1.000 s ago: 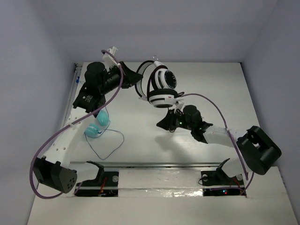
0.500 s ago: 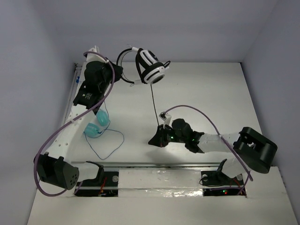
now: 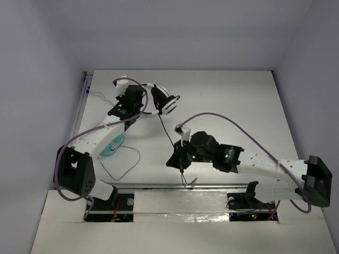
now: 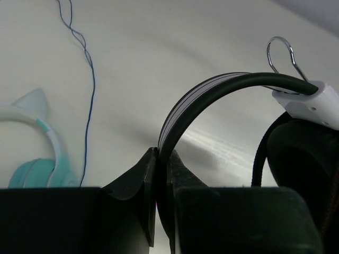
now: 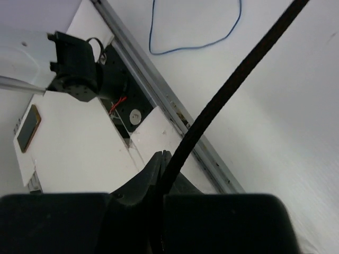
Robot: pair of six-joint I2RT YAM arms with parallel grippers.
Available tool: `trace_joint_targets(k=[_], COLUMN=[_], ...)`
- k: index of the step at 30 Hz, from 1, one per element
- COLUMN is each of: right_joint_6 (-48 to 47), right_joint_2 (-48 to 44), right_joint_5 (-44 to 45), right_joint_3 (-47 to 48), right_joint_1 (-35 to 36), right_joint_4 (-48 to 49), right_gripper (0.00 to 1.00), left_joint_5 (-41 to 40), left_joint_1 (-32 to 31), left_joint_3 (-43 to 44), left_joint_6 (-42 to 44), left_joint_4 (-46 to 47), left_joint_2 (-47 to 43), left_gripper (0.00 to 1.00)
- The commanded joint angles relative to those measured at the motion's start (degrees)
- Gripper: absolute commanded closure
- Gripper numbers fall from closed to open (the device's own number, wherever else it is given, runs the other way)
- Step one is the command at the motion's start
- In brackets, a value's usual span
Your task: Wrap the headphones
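Top external: headphones [image 3: 167,103]; white table [image 3: 238,100]; walls [image 3: 185,32]

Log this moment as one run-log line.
task: wrap headphones | left jaws: shut on headband | right jaws: shut on cable | cable: runs straight from earcup to right jaws | wrap: not yet wound

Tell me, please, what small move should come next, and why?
Probably the right claw should carry the thin black cable around the black-and-white over-ear headphones: both claws are shut, the left claw on the curved headband, and the cable stretches unwrapped.
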Motion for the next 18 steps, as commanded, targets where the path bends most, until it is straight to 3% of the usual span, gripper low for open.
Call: trace_joint_targets(k=[1, 5, 11, 18], right_joint_6=[-6.4, -11.7, -18.5, -23.0], right_joint_2=[-2.7, -0.6, 1.3, 2.0], right_joint_5=[6.6, 16.8, 26.7, 32.6], right_joint_3=[8.8, 17.7, 26.7, 28.3], right_joint_1=[0.3, 0.3, -0.3, -5.8], right_joint_4=[-15.2, -26.2, -31.0, -31.3], right_gripper=[1.00, 1.00, 1.00, 1.00], left_joint_5=[-11.3, -13.1, -11.3, 0.4], left_joint_1=[-6.0, -11.2, -18.3, -20.8], left_joint_3=[-1.0, -4.8, -9.7, -14.6], left_joint_6=[0.0, -0.5, 0.5, 4.0], left_joint_4=[4.1, 2.1, -1.7, -4.0], left_joint_2=[-0.5, 1.6, 0.9, -6.6], left_gripper=[1.00, 1.00, 1.00, 1.00])
